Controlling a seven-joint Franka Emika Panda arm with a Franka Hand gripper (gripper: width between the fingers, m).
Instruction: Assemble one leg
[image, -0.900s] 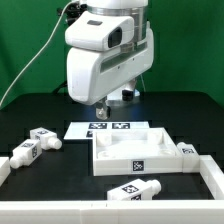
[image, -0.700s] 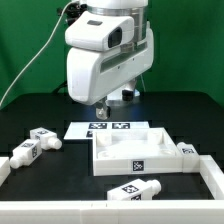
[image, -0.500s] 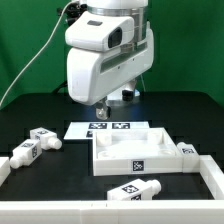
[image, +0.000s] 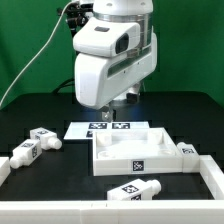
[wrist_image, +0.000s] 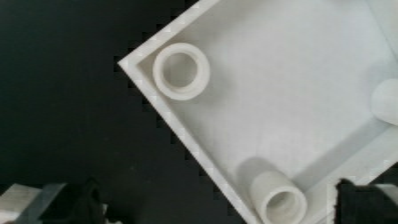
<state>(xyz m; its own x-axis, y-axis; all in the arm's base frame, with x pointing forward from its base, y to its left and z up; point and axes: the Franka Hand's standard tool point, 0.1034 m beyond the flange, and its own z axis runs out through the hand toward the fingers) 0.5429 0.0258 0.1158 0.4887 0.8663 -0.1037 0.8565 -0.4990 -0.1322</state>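
End effector (image: 105, 119): we see it spread wide, holding nothing.
Leg (image: 135, 190): 1 stubby white tagged post, lying well apart from it.

Stubby white tagged leg (image: 135, 190) lying on its side

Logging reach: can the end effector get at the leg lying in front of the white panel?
Likely yes: that leg lies alone with nothing above it; the end effector hangs open above the panel.
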